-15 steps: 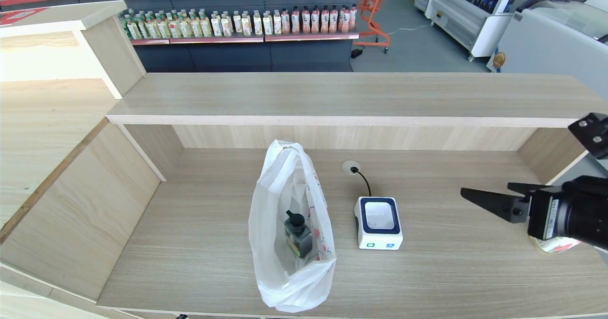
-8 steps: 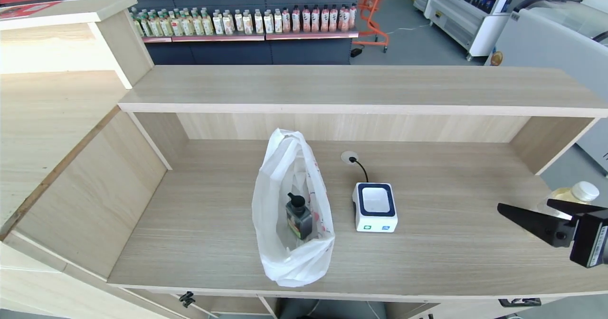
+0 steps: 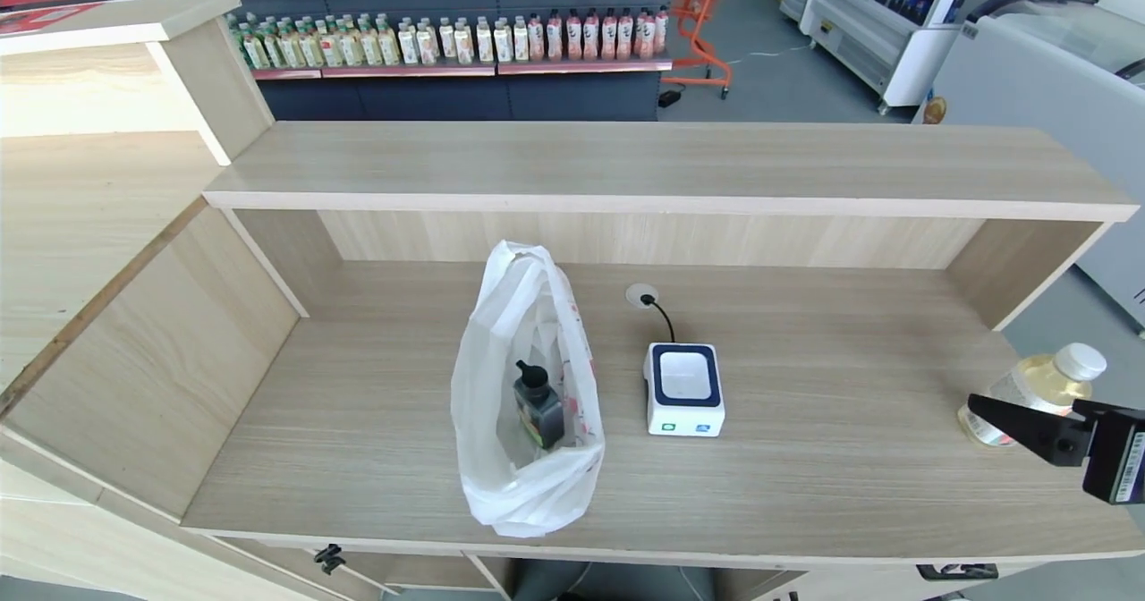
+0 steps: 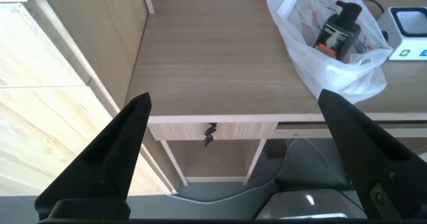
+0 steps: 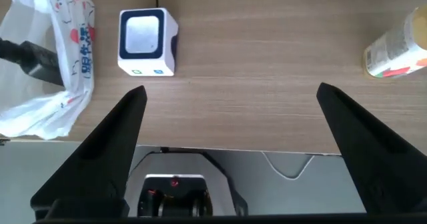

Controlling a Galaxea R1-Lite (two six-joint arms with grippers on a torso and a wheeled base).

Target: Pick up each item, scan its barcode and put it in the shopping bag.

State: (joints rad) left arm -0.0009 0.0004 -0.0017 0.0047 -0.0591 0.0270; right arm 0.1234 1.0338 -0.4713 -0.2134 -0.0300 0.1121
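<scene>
Status at the checkout counter [image 3: 805,467].

Right gripper [image 5: 231,91] spread wide, nothing held. Held high above the counter, well short of the yellowish bottle [image 3: 1029,386] with the white cap. From the right wrist view, bottle outside the fingers, off beyond one of them, not between them. In the head view one finger crossing in front of the bottle's base. Bottle standing on the wood near the right front corner.

Left gripper [image 4: 235,96] also wide apart and empty, hanging over the counter's front edge at the left end, well apart from the bag.

White plastic shopping bag [image 3: 483,395] on the counter left of centre, mouth open, inside visible. In it: dark pump bottle [image 3: 538,402], black pump head up. Red print on the bag's side.

Barcode scanner [image 3: 684,388] just right of the bag, not touching it — white box, dark blue frame round the window, window facing up. Black cable [image 3: 664,317] from its back to a round grommet [image 3: 640,295] in the counter top.

Beyond the work surface: raised ledge [image 3: 662,163], then store shelves [image 3: 447,42] with rows of bottles, an orange rack [image 3: 707,20], chest freezers [image 3: 1029,73] on the right.
</scene>
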